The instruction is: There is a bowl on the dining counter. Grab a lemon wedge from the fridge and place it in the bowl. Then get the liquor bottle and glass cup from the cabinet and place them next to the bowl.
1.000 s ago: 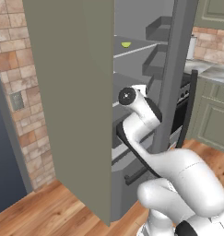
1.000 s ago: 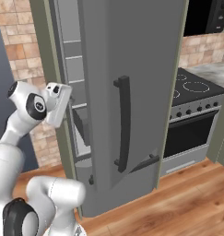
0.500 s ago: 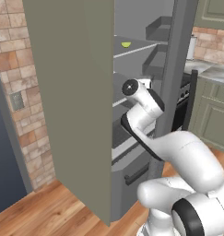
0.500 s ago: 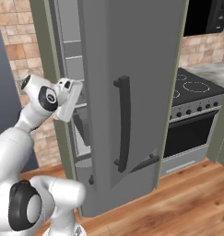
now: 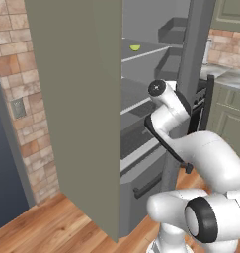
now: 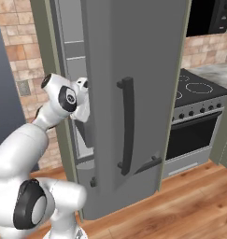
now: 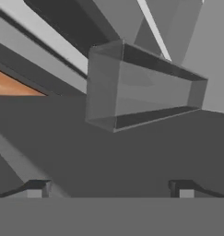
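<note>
The lemon wedge [image 5: 135, 48] was seen lying on an upper shelf [image 5: 146, 52] inside the fridge [image 6: 133, 93], a small yellow-green piece near the shelf's front edge. The gripper [image 7: 109, 189] was found lower down, at the level of the middle shelves, pushed into the gap between the open door and the green side panel. So the wedge lay above the gripper and somewhat further into the cabinet; a climb and a reach inward would be judged necessary before any grasp could be made. The wedge's long axis could not be made out, as it was too small in the left base view.

The gripper's fingers [image 7: 37, 188] were held wide apart with nothing between them. In the hand view a grey door bin [image 7: 141, 90] was framed ahead of the fingertips, seen at a tilt, with a sliver of wooden floor [image 7: 12, 87] to one side.

Around the fridge, a brick wall [image 5: 22, 99] was noted on the left, and a stove [image 6: 199, 98] with a dark oven front on the right. The fridge door [image 6: 147, 70] with its dark bar handle [image 6: 127, 126] was swung outward beside the arm.
</note>
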Controlling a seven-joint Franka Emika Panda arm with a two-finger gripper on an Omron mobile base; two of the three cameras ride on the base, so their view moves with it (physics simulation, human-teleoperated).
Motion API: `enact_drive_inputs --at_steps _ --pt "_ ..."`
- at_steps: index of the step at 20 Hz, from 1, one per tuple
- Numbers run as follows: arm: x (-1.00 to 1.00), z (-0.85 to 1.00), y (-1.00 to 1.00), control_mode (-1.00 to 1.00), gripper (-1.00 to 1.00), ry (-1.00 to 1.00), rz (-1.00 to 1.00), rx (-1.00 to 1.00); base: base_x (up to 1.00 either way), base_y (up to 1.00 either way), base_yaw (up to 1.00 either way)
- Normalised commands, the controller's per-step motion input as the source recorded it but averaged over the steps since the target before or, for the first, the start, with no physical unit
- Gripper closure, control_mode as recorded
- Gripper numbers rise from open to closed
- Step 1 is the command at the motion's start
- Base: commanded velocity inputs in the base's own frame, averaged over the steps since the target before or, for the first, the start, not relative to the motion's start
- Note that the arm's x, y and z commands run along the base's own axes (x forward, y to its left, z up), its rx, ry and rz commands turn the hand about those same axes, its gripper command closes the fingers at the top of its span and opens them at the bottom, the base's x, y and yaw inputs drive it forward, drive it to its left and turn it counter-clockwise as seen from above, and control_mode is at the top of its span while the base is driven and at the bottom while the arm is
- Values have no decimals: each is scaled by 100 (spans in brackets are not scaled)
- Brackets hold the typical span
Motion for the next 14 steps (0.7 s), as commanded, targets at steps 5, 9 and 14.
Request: enact_drive_inputs --at_steps 5,9,14 --pt "0 0 -87 -100 -100 -2 -4 1 0 0 0" --pt "-1 0 -96 -100 -100 -2 -5 2 0 0 0" --pt "-3 1 -100 -100 -100 -3 -5 4 0 0 0"
